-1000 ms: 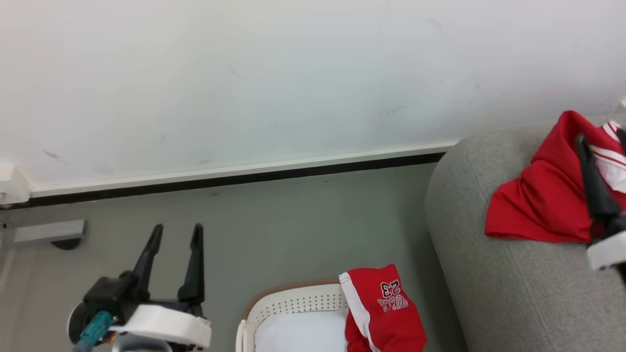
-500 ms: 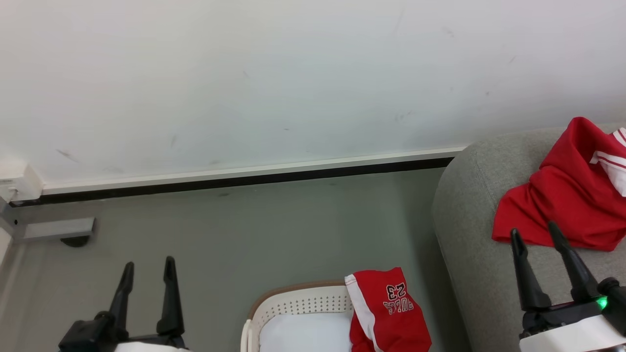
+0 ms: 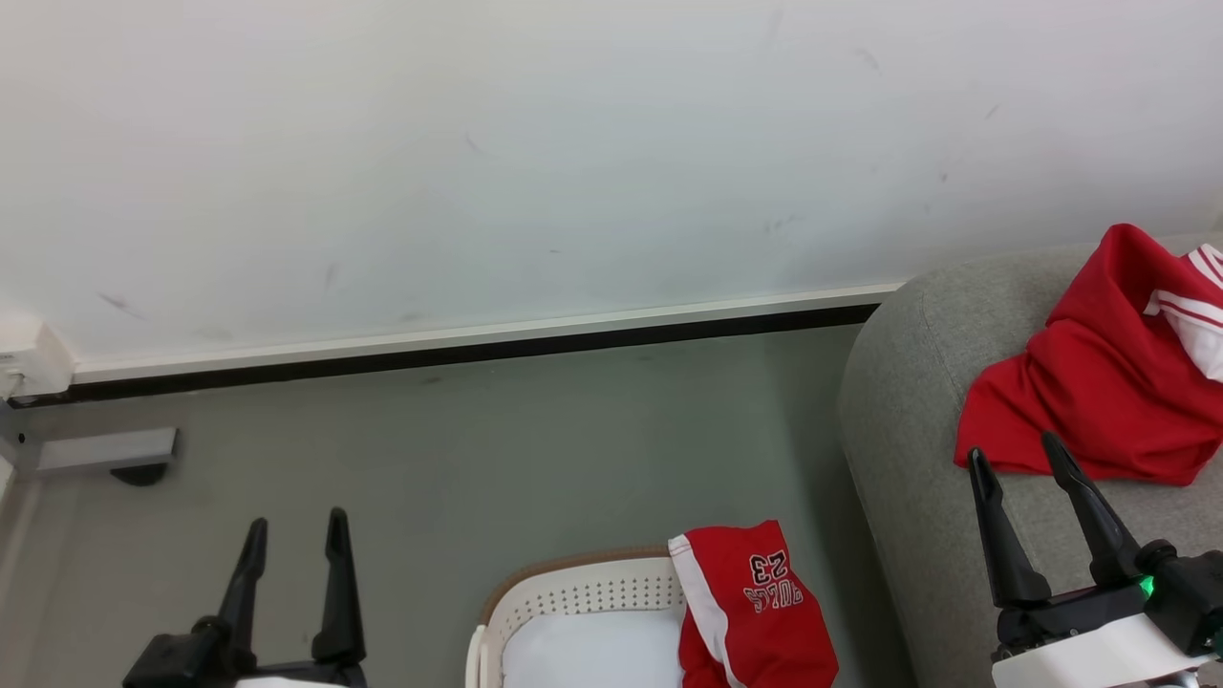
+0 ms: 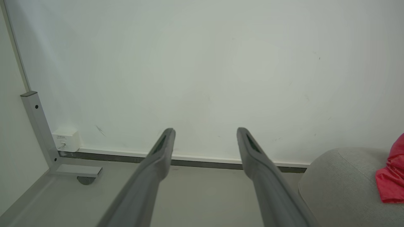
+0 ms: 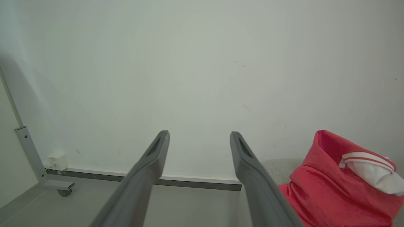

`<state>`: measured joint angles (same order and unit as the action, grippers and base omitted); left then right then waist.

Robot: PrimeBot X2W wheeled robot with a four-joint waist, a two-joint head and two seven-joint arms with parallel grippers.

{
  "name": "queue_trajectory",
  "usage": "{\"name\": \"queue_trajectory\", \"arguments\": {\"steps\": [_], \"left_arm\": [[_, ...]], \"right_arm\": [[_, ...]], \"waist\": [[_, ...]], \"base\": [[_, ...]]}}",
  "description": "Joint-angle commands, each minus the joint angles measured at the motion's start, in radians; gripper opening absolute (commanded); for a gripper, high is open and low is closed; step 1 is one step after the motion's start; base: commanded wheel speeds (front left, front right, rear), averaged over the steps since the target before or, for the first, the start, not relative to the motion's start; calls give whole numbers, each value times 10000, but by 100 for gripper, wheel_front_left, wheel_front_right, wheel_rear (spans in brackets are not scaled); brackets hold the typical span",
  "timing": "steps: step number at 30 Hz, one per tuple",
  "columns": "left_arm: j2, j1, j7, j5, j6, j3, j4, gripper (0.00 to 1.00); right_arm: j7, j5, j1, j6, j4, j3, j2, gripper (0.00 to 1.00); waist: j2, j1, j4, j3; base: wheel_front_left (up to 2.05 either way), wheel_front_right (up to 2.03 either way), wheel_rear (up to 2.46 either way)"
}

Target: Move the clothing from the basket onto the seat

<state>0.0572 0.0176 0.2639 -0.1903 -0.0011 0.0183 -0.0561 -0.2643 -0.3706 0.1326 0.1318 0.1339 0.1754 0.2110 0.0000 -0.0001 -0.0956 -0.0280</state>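
Done: red top (image 3: 1089, 401) on seat (image 3: 917, 382). Pending: shorts (image 3: 755, 612) draped over basket (image 3: 573, 592) right rim. Fingers wide, empty: left gripper (image 3: 296, 521), right gripper (image 3: 1013, 447).

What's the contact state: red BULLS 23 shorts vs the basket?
Touching. Head view: the shorts drape over the right rim of the basket, covering it, with no gap showing between them.

Red top (image 3: 1089, 401) crumpled on grey seat (image 3: 917, 459); red "23" shorts (image 3: 755, 602) draped over cream basket (image 3: 573, 592) rim
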Motion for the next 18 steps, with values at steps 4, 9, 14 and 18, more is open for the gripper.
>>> {"name": "queue_trajectory", "arguments": {"steps": [4, 9, 14, 18], "left_arm": [[-29, -9, 9, 143, -72, 35, -4, 100], [-44, 14, 9, 188, -82, -4, 39, 100], [-53, 28, 9, 189, -64, -25, 65, 100], [-55, 51, 9, 76, -10, -77, 69, 100]], "right_arm": [[2, -4, 63, -22, 85, 34, 21, 100], [2, -51, 51, -22, 111, 92, 57, 100], [2, -85, 90, -22, 121, 137, 82, 100], [2, -112, 91, -22, 135, 154, 102, 100]], "waist": [[0, 1, 9, 32], [0, 1, 30, 27], [0, 1, 29, 9], [0, 1, 21, 23]], "base": [[0, 0, 0], [0, 0, 0], [0, 0, 0], [0, 0, 0]]}}
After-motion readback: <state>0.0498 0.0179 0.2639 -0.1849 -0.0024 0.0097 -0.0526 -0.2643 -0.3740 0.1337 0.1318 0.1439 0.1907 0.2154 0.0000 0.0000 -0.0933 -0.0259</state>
